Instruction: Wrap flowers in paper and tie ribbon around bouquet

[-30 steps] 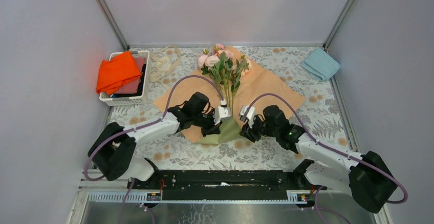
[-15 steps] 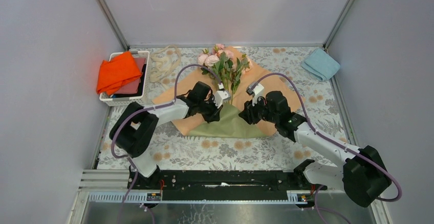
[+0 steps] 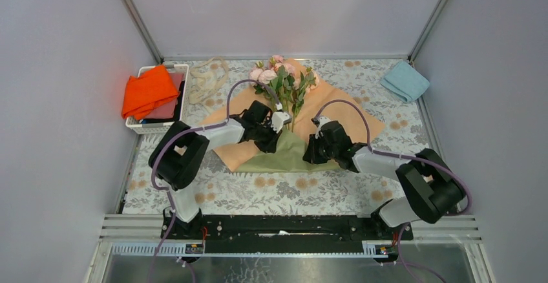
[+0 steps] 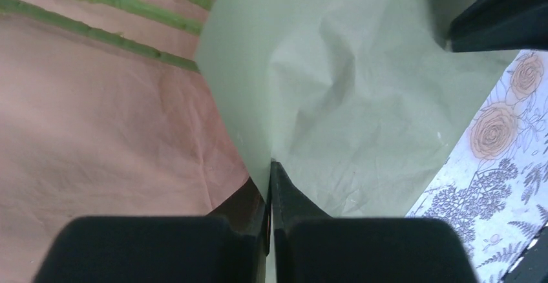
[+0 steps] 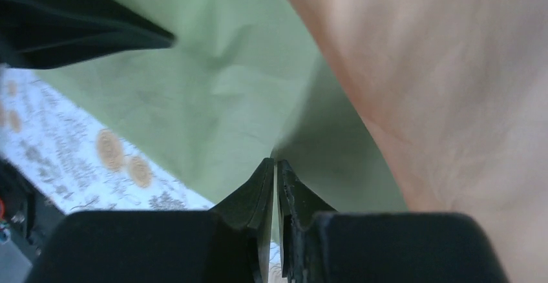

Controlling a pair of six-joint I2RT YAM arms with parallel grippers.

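The flowers (image 3: 282, 81) lie on the paper (image 3: 337, 111), peach face up, blooms at the far end. The paper's near corner is folded up over the stem ends and shows as an olive-green flap (image 3: 289, 158). My left gripper (image 3: 274, 142) is shut on the flap's left edge; the left wrist view shows the gripper (image 4: 271, 164) pinching the green sheet, with stems (image 4: 97, 33) on the peach face beyond. My right gripper (image 3: 313, 152) sits at the flap's right edge, and the right wrist view has the gripper (image 5: 276, 161) closed on the green fold. The ribbon (image 3: 208, 76) lies bunched at the far left.
A white basket (image 3: 159, 127) holding an orange cloth (image 3: 148, 90) stands at the left, next to the ribbon. A light blue folded cloth (image 3: 404, 81) lies at the far right. The floral tablecloth (image 3: 284, 192) runs between the paper and the arm bases.
Both grippers carried the paper's near corner away from me over the stems, so the green flap grew. The right gripper's jaws closed and its arm folded in closer.
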